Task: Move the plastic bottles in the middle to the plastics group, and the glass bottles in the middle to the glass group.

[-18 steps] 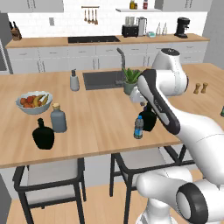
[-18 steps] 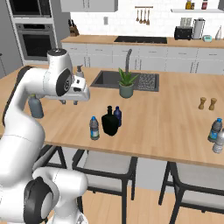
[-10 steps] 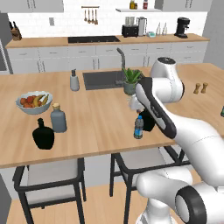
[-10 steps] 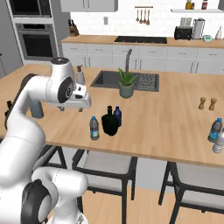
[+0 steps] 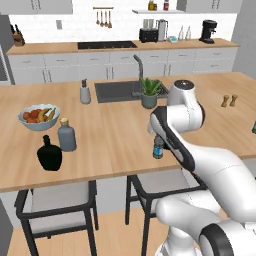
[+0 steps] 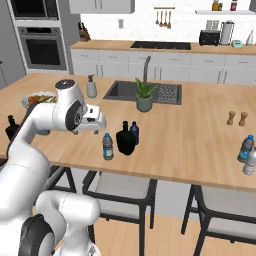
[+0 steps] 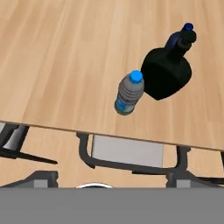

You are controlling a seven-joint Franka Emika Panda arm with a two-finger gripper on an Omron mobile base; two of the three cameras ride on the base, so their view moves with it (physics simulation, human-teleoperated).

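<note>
Claw (image 6: pixel 101 121) spread wide and empty, nothing between my fingers, hanging above the island counter (image 6: pixel 200 145) just inboard of its near edge, and I'm looking down past it at my targets. Closest below me is the clear bottle (image 7: pixel 129 93) with the blue cap and blue label, upright near the counter's near edge, standing free, so I judge it the easy first pick. Just beside it, further in from the edge, sits the squarish black bottle (image 7: pixel 167 72), glossy, stoppered, and tucked right behind that is the dark blue bottle (image 7: pixel 179 37), the pair so close I can't tell if they touch. These three sit bunched mid-counter because they're the unsorted lot, and each needs carrying to its own kind. Over toward the counter's right end I see the plastics group (image 6: pixel 247 152), clear blue-labelled bottles near the near edge, well apart from here. Toward the left end stands the glass group: the round black flask (image 5: pixel 49 155) and, just beside it, the taller grey-blue bottle (image 5: pixel 66 136) with its cork. A fruit bowl (image 5: pixel 38 117) sits behind those, and a potted plant (image 6: pixel 144 97) and soap dispenser (image 6: pixel 91 87) flank the sink further back. My guess: drop straight onto the clear bottle, keeping clear of the black one's shoulder.
</note>
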